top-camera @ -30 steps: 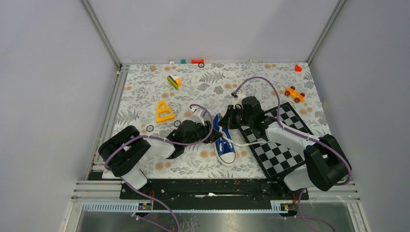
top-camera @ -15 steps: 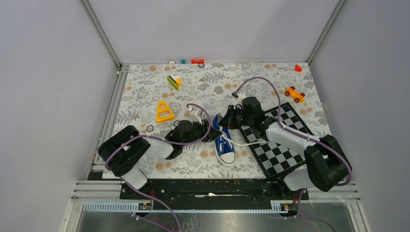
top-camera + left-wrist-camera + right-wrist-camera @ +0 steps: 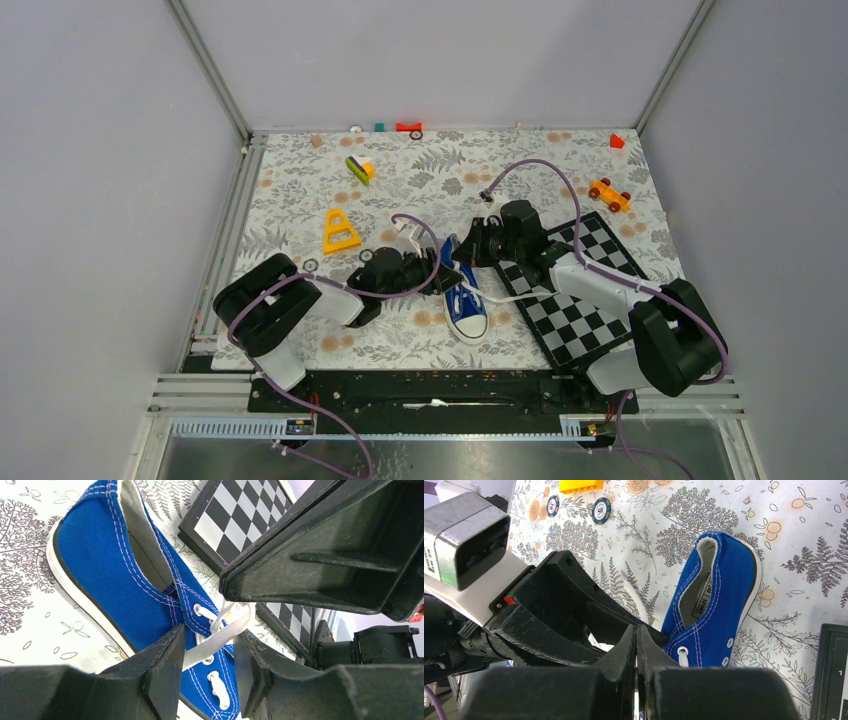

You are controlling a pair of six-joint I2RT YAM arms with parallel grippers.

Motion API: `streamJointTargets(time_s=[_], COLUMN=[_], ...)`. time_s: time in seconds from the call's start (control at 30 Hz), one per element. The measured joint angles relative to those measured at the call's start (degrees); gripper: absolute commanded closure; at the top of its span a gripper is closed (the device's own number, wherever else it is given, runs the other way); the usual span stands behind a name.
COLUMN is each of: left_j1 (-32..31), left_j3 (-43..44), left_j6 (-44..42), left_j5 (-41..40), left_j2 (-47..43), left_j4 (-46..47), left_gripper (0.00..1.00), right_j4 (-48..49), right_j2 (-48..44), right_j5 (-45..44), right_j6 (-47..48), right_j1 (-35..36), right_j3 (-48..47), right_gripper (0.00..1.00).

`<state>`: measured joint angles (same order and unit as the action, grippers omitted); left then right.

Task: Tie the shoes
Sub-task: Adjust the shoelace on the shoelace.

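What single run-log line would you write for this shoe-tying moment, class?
task: tie sneaker | left gripper: open around lace | right gripper: shut on lace | knot: not yet tied

The left hand [image 3: 449, 273] has advanced slightly toward the sneaker [image 3: 467, 310]. The left arm's elbow [image 3: 262, 318] has swung inward, also nearer the sneaker.

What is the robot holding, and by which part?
The right end effector seems shut on the white lace of the blue canvas sneaker, just above its eyelets; the left end effector straddles it without gripping.
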<state>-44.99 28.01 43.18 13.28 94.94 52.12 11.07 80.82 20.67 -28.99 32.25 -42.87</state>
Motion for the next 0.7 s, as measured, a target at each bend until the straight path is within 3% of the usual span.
streamJointTargets(time_s=[0.43,0.7], left_j1=[0.11,0.11], left_j3=[0.04,0.02], left_j6=[2.99,3.91], left_j5=[1.03,1.09], left_j2=[2.56,2.93], left_j4=[5.97,7.74], left_gripper=[0.7,0.87], right_j4=[0.0,0.0], right_j2=[0.0,0.0], right_j5=[0.0,0.02], right_j6=[-0.04,-0.07], right_j1=[0.0,0.0], right_j3=[0.0,0.0], right_gripper=[1.0,1.0])
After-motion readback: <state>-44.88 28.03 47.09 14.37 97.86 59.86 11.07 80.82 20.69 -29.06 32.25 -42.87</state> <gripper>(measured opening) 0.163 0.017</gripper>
